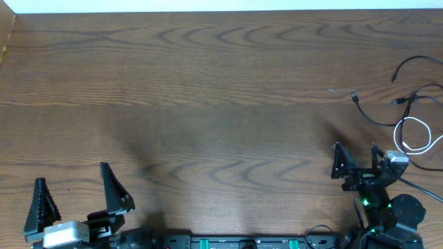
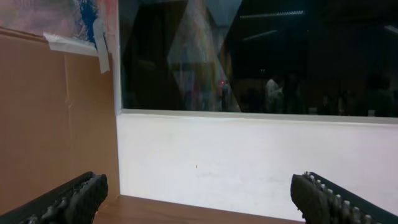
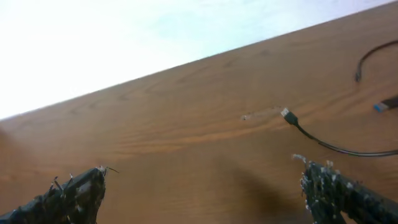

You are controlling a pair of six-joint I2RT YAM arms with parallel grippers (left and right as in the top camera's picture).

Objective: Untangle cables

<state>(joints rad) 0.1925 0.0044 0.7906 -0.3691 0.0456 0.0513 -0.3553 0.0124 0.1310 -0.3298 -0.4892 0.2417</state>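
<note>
Thin black cables (image 1: 415,97) and one looped white cable (image 1: 415,135) lie tangled at the table's right edge. A black cable with a small plug end (image 3: 287,116) shows in the right wrist view, with another plug (image 3: 387,104) at far right. My right gripper (image 1: 356,153) is open and empty, just left of the white loop; it also shows in its wrist view (image 3: 202,186). My left gripper (image 1: 73,190) is open and empty at the front left, far from the cables, and shows in its wrist view (image 2: 199,196).
The wooden table (image 1: 208,104) spreads between the arms. A cardboard wall (image 2: 56,124) stands at the left edge and a white wall (image 2: 249,155) with a dark window behind the table.
</note>
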